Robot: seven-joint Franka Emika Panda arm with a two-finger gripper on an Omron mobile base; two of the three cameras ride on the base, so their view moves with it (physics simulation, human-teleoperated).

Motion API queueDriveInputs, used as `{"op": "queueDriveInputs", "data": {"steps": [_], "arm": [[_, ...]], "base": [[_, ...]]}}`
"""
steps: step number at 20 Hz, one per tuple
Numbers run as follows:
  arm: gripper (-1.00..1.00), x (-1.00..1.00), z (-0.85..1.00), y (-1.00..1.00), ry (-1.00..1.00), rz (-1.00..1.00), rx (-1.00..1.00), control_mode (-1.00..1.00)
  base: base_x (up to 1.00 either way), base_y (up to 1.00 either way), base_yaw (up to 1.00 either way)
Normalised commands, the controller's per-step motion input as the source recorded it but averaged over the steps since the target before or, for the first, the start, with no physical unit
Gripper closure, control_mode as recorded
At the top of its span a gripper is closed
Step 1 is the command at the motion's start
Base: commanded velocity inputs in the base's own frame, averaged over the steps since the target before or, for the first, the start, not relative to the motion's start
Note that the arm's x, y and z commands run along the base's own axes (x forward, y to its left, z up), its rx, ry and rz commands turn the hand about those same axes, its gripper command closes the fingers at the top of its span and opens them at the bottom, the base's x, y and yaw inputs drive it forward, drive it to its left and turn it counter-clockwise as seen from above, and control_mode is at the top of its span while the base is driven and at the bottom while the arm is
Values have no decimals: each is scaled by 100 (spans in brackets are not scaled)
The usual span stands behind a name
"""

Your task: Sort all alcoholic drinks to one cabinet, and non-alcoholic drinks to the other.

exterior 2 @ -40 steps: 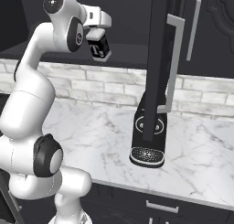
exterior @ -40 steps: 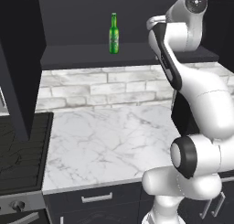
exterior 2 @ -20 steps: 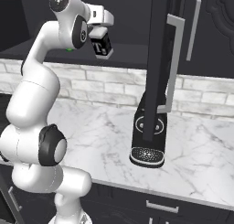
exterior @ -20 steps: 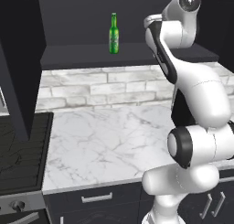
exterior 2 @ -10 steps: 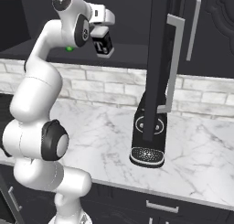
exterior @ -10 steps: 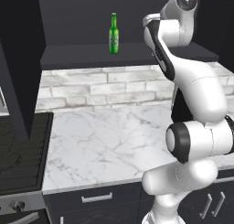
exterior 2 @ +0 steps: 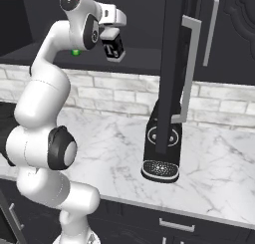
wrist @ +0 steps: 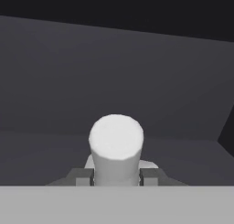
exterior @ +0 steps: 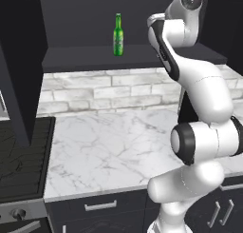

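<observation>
My gripper (exterior 2: 113,50) hangs in front of the open dark cabinet (exterior: 85,56), at the height of its shelf, shut on the squat pale bottle (exterior 2: 112,47), whose black label with a white letter faces out. In the hand view the bottle's pale round top (wrist: 116,141) stands between the fingertips (wrist: 85,177), with the dark cabinet interior behind it. The slim green beer bottle (exterior: 118,35) stands upright on the cabinet shelf, left of the arm. A green spot of that beer bottle (exterior 2: 75,52) peeks from behind the arm.
An open cabinet door (exterior 2: 174,63) with a long silver handle (exterior 2: 188,68) juts out at the right, above a black appliance (exterior 2: 162,151) on the marble counter (exterior: 114,151). The other open door (exterior: 19,65) hangs at left above the stove (exterior: 19,170).
The arm's upper links have swung closer to the cabinet. The gripper, still holding the bottle, has edged slightly toward the shelf. The beer bottle has not moved.
</observation>
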Motion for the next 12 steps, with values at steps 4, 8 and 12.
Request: {"op": "queueDriveInputs", "data": {"steps": [4,8,12], "arm": [[100,11,0,0,0,0,0,-100],[100,10,0,0,0,0,0,-100],[100,8,-2,0,0,0,0,-100]], "base": [[0,0,0],[0,0,0],[0,0,0]]}}
